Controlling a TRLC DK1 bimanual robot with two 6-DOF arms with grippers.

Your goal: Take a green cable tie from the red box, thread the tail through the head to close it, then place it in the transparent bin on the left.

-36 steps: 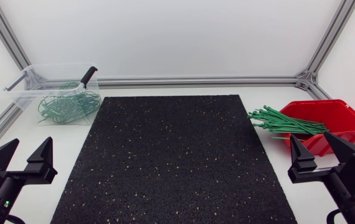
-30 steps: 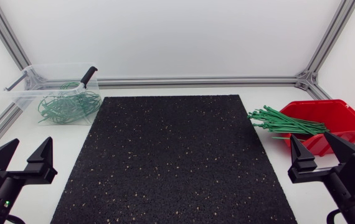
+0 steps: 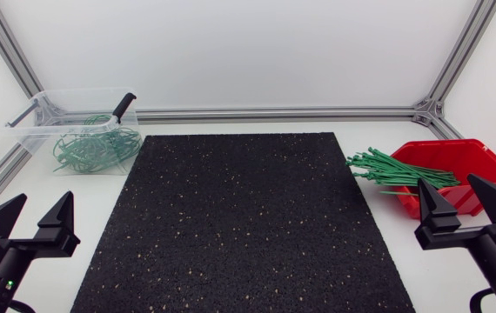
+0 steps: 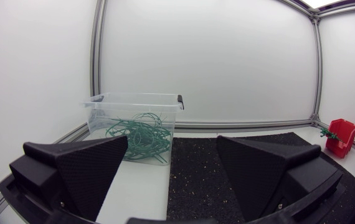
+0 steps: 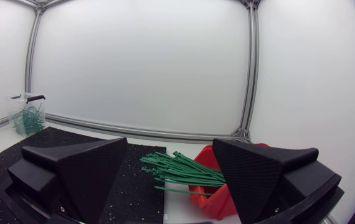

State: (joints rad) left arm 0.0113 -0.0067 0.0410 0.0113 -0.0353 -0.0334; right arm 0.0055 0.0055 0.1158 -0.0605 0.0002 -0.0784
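Green cable ties (image 3: 398, 170) lie in a loose, straight bundle. One end rests in the red box (image 3: 470, 156) and the other fans out over the box's open side, with the tips reaching the right edge of the black speckled mat (image 3: 239, 217). The red box sits on the right of the worktop (image 3: 98, 204), well apart from the transparent bin (image 3: 35, 122) in the far left corner. The bin holds a tangle of looped green ties (image 3: 96, 148) and has a black latch (image 3: 124, 105) on its rim.

The right end effector (image 3: 446, 181) is at the near side of the red box. Its two fingers are spread wide with nothing between them, and the bundle lies ahead of it. The left end effector (image 3: 44, 196) is at the near left, beside the mat. Its fingers are also spread apart and empty, and the bin is well ahead of it.
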